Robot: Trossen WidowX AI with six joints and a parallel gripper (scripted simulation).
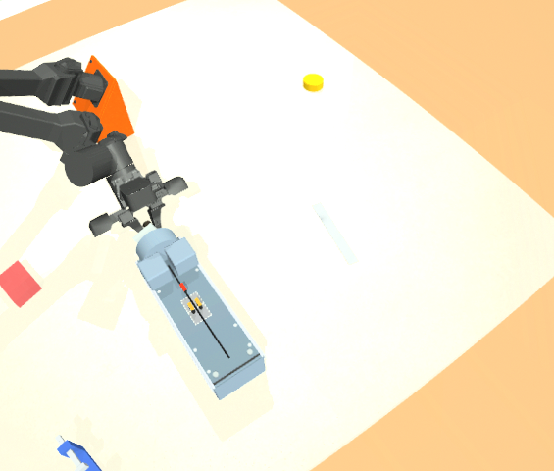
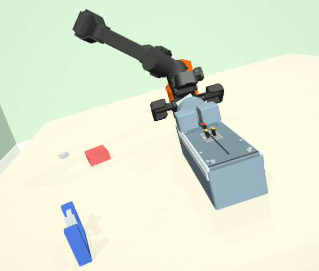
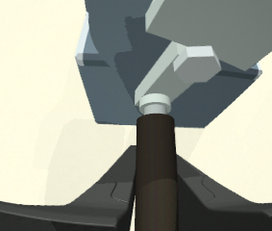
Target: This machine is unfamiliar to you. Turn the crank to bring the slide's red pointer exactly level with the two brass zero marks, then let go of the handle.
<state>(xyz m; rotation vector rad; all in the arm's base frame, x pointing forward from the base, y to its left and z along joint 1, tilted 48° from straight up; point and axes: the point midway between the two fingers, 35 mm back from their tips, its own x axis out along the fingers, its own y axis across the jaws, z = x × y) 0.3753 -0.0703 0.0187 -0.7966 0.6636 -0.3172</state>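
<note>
We grip the crank's dark handle [image 3: 155, 180] at the grey-blue machine's [image 1: 226, 349] far end.
Our gripper [image 3: 154, 218] is clamped on it; the red pointer [image 1: 182, 287] sits just short of the brass zero marks [image 1: 194, 306], so we should crank slowly.

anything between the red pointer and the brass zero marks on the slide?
Nothing but a short bare stretch of slot: in the top view the red pointer sits short of the brass zero marks, on the crank side.
</note>
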